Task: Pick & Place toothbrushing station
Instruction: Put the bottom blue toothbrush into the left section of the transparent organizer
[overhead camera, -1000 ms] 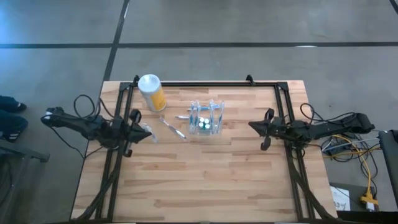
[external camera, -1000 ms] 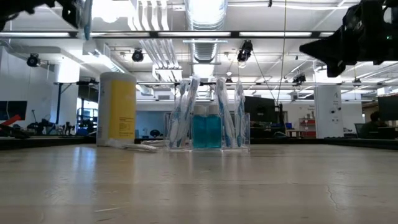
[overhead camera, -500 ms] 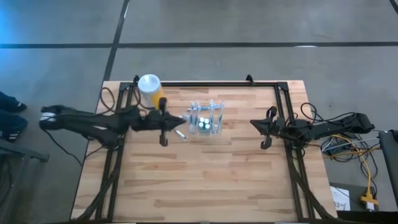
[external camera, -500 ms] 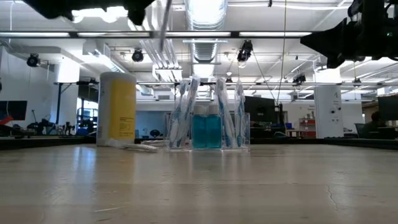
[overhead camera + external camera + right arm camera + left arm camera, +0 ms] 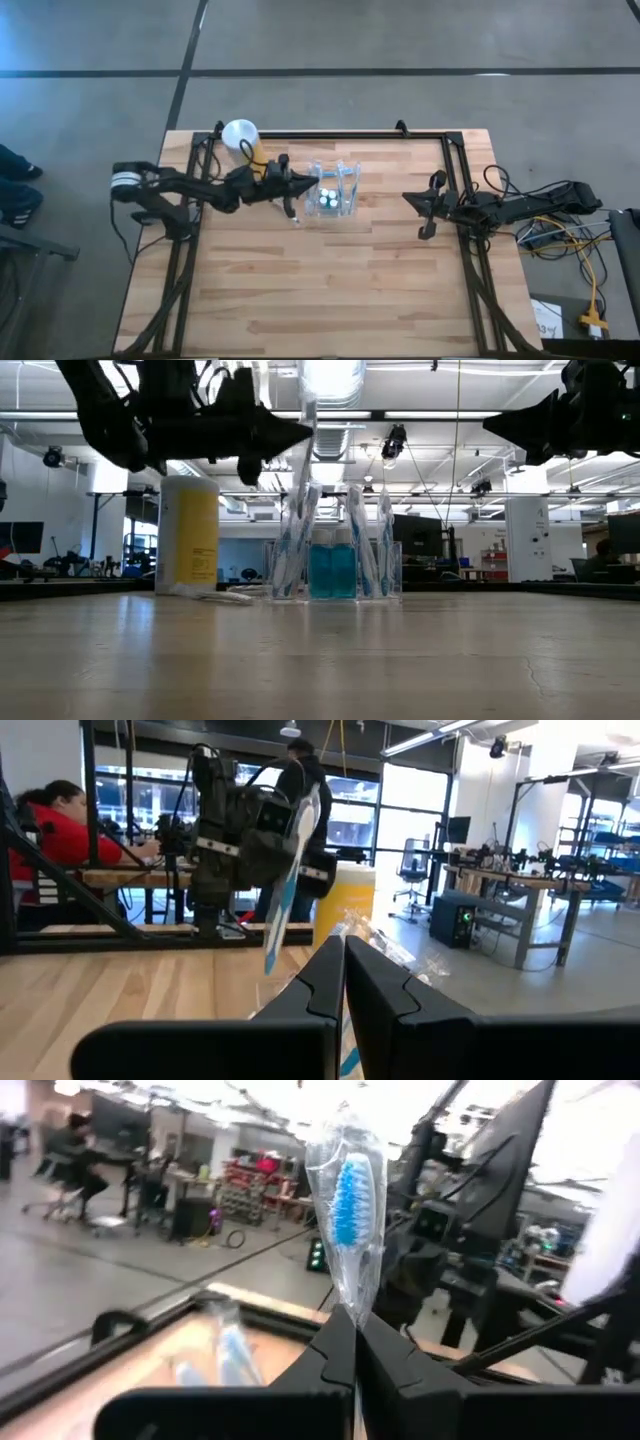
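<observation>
One wrapped toothbrush [image 5: 345, 1210] pinched in left tool [image 5: 290, 190], above holder [image 5: 332, 190] | next: lower into slot | right tool [image 5: 428, 205] shut, empty, table's right edge

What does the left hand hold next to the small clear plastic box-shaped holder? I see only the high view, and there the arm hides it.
Observer: The left wrist view shows the left hand shut on a toothbrush with blue bristles in a clear wrapper.
Operator: Is it inside the holder already?
Observer: It seems not. In the low view the brush hangs nearly upright above the clear holder, well off the table.
Operator: And the right hand?
Observer: The right hand is shut, waiting high on the right side.
</observation>
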